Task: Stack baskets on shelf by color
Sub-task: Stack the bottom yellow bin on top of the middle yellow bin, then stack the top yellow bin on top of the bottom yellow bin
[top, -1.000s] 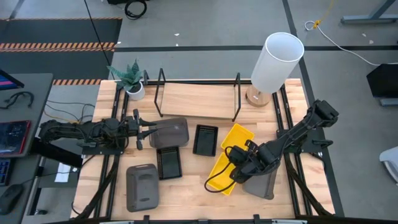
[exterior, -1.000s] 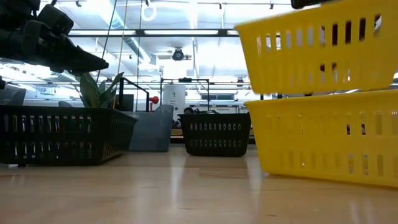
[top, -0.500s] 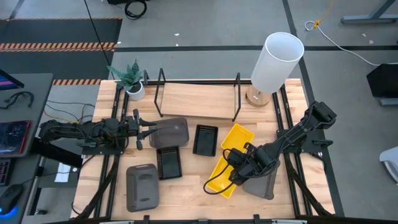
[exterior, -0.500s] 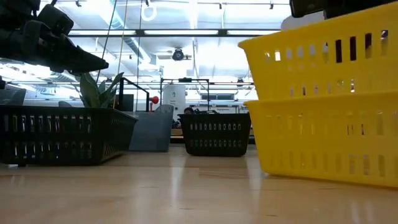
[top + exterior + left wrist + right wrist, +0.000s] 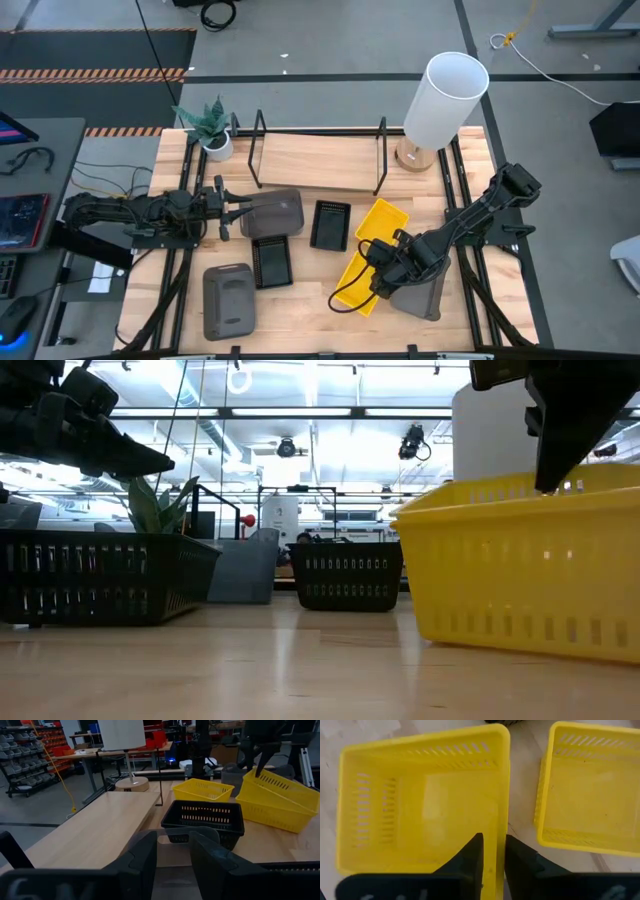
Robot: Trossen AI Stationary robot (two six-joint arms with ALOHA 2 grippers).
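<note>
My right gripper (image 5: 380, 263) is opening around the wall of a yellow basket (image 5: 356, 280) near the table's right front, seen from above in the right wrist view (image 5: 420, 805). A second yellow basket (image 5: 385, 222) stands just beyond it. My left gripper (image 5: 240, 211) is open by a narrow gap and hovers at the left edge of a dark grey basket (image 5: 277, 212). Two black slotted baskets (image 5: 330, 225) (image 5: 270, 262) rest on the table in the middle. The shelf (image 5: 318, 160), a light-wood board with black wire ends, lies at the far edge. My right gripper is letting go of the yellow basket at the rim of a side wall (image 5: 501, 822), on the side toward the right arm. One finger (image 5: 475, 852) is inside the basket and the other (image 5: 520, 857) outside, both pointing down from above. The basket sits upright and low, level with the yellow basket under it.
Another dark grey basket (image 5: 228, 300) lies at the near left and a third (image 5: 422, 297) under the right arm. A tall white lamp (image 5: 447, 98) stands at the shelf's right end, and a potted plant (image 5: 210, 128) at its left. Bare wood shows on the shelf board.
My right gripper has moved down with the yellow basket. In the low view the basket was tilted and above another yellow basket. It then levelled and sank into that basket, so one yellow outline shows now. The gripper has begun to open at the wall.
</note>
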